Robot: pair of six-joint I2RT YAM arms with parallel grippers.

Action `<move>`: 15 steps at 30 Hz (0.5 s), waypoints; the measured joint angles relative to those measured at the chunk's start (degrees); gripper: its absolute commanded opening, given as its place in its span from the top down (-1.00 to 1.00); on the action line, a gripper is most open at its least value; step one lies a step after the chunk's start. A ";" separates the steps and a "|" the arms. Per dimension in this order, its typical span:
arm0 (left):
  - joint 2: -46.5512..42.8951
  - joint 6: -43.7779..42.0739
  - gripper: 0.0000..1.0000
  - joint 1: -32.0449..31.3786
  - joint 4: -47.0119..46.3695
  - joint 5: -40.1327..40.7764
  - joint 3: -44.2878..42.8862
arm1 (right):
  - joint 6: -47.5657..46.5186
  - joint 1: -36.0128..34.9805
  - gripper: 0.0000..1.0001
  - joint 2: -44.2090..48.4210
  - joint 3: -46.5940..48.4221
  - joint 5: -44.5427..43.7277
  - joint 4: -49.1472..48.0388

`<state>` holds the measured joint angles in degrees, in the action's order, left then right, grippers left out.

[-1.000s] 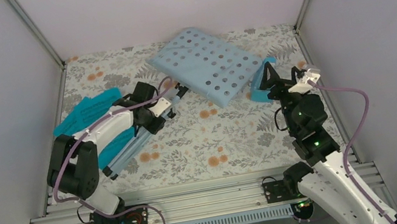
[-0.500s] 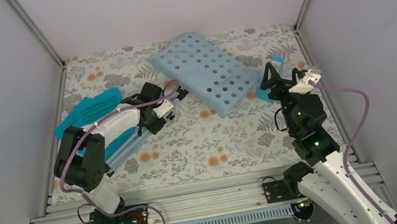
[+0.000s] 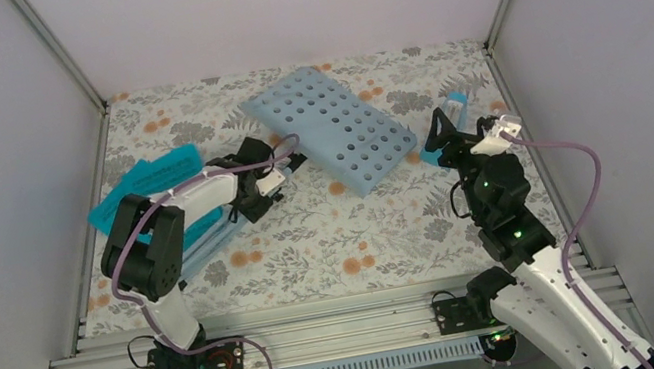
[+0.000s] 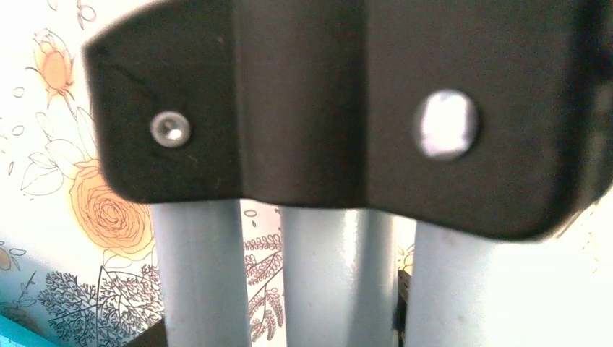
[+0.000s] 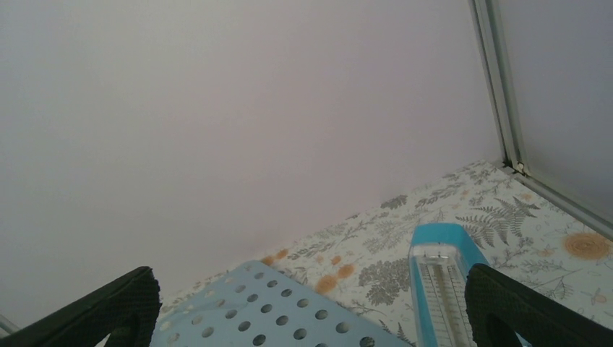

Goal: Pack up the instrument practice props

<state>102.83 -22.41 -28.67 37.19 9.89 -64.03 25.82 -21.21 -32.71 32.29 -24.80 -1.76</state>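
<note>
- Fingers of the right gripper (image 5: 311, 289) stand wide apart at the far right of the table, with the metronome (image 5: 439, 289) just beside the right-hand one.
- Music stand (image 3: 333, 127) lies far centre, its legs at the left gripper (image 3: 287, 163). Whether that gripper is clamped cannot be told.
- Sheet-music pages (image 3: 145, 181) lie at the left.

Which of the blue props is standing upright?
The small metronome, seen between the right fingers. The music stand lies on the table and the sheet-music pages lie flat.
</note>
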 measured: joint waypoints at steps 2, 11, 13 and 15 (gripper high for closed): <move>-0.02 0.33 -0.13 0.00 -0.31 -0.33 -0.02 | 0.00 0.00 -0.99 -0.09 -0.22 -0.02 0.48; -2.51 1.44 -0.44 0.04 -7.82 -1.33 -3.50 | 0.13 0.00 -0.99 -0.24 -0.22 -0.04 1.05; -2.97 1.84 -0.54 0.00 -8.90 -1.60 -3.63 | 0.17 0.00 -0.99 -0.26 -0.22 -0.04 1.20; -3.61 2.10 -0.63 -0.02 -9.35 -2.01 -3.63 | 0.15 0.00 -0.99 -0.31 -0.22 -0.02 1.22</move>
<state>99.22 -20.32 -28.69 27.83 7.88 -67.66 25.98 -21.21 -33.01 32.08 -24.82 -0.54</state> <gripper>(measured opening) 0.761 0.996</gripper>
